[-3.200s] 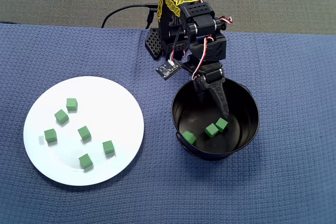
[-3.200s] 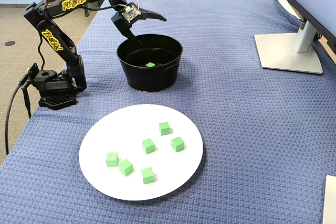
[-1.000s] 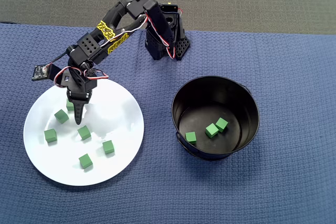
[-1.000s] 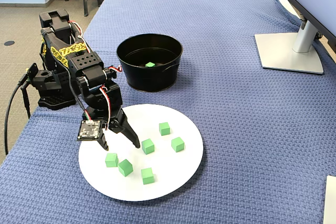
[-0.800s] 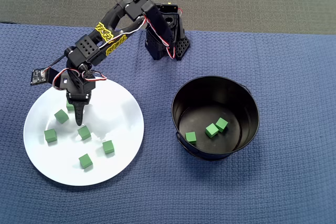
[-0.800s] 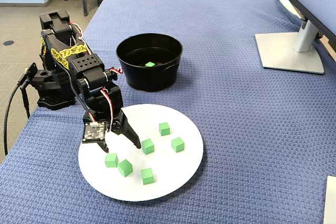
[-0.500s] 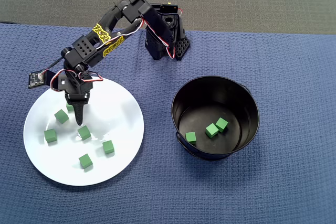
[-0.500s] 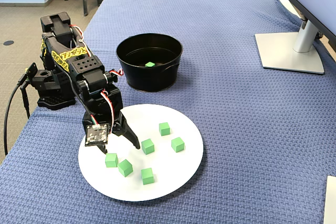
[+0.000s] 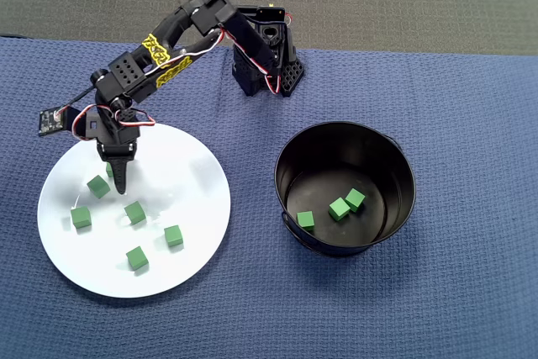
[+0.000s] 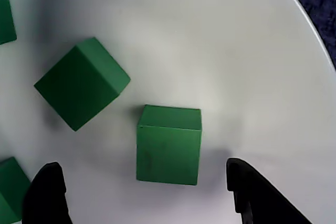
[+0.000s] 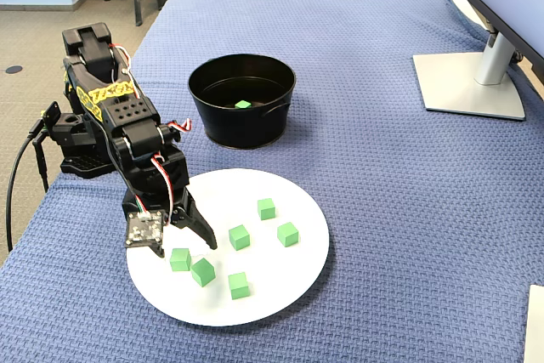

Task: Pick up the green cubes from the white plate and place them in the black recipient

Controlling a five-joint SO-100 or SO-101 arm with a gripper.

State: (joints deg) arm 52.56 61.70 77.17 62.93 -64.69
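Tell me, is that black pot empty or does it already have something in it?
Not empty. The overhead view shows three green cubes on the floor of the black pot; six more sit on the white plate.

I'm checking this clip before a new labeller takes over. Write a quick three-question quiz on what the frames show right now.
1. How many green cubes lie in the black pot in the overhead view?
2. True or false: the gripper is shut on a cube.
3. In the wrist view, the cube between the fingertips sits on: A) the blue cloth B) the white plate C) the pot's rim.

Key: 1. three. 2. false; it is open, with nothing in it. 3. B.
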